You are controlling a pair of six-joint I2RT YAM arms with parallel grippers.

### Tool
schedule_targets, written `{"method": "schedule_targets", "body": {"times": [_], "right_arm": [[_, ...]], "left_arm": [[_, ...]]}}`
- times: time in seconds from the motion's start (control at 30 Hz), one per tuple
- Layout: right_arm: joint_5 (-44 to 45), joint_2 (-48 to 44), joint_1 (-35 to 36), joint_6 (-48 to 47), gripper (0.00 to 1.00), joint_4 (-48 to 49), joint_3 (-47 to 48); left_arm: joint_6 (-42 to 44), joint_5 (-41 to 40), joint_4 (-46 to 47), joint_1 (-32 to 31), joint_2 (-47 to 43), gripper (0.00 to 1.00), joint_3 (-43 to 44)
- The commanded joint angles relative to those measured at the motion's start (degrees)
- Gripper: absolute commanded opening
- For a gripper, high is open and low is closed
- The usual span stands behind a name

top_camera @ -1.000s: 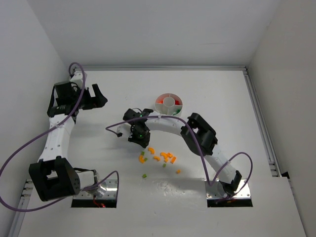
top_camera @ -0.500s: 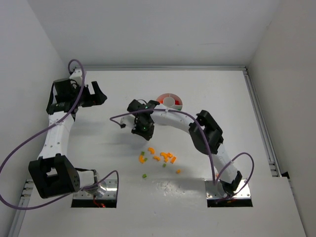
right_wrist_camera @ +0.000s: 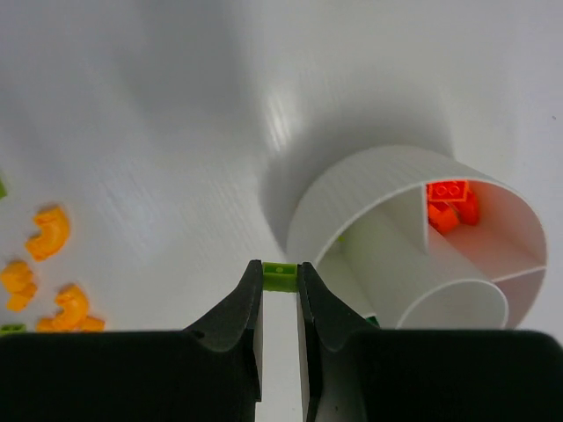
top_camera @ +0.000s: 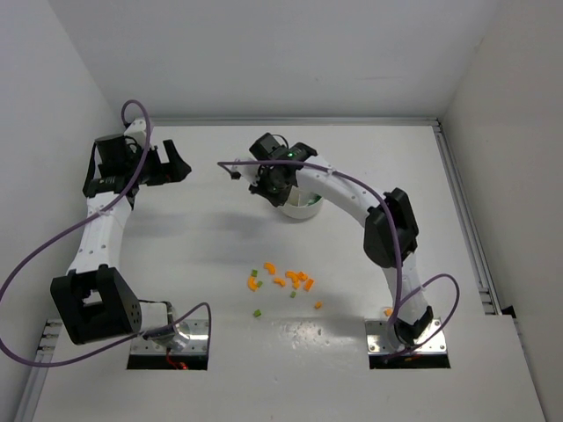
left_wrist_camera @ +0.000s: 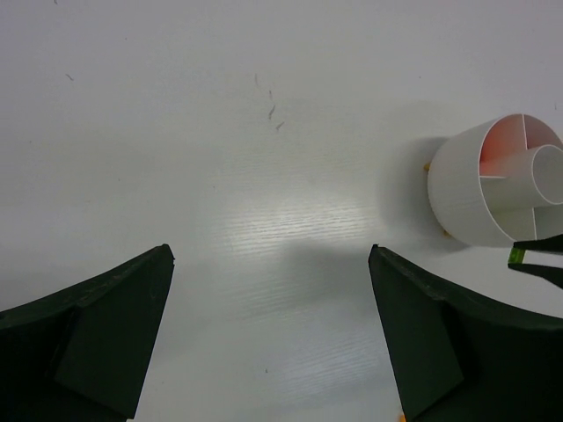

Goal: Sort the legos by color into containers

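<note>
Right end effector [right_wrist_camera: 280,287] is pinched nearly closed on one green lego [right_wrist_camera: 280,275]. The brick sits at the very fingertips, its long axis across the jaw gap.

The key relation is that the dish [right_wrist_camera: 352,198] lies ahead and to the right of the tips. In the right wrist view the brick is just outside the outer wall, near the rim and not over any wedge yet.

A green bit [right_wrist_camera: 370,320] shows in the wedge nearest the fingers, so we judge that's the green compartment. The red legos [right_wrist_camera: 450,207] sit in the far wedge. We expect a short shift forward and right to clear the rim before release. If it lets go too soon, the brick drops on the desk [top_camera: 202,264] beside the wall.

Left end effector [top_camera: 172,163] is fully open and holds nothing. It is well apart from the dish, so the right arm is the nearer one.

Orange legos [top_camera: 290,280] and a few green ones lie loose on the desk, nearer the bases.
</note>
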Motion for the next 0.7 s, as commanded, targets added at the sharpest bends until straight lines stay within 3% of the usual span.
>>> {"method": "schedule_targets", "body": {"times": [0.0,0.3,0.5,0.67], "right_arm": [[3.03,-1.33,-1.71,-1.04,0.0,0.51,3.0],[3.56,-0.8,-5.74,-1.57,0.01,1.04,4.15],[3.04,-0.27,-6.27,-1.57,0.22,0.51,4.15],[1.98,-0.27,-6.28,-1.57,0.31,-0.02,4.15]], "left_arm": [[-0.43,1.14,1.94,0.65,-0.08,0.99,2.19],[-0.96,1.67,2.47,0.12,0.45,0.99,2.72],[-0.96,1.67,2.47,-0.4,0.45,0.99,2.72],[-0.96,1.67,2.47,-0.4,0.45,0.99,2.72]]}}
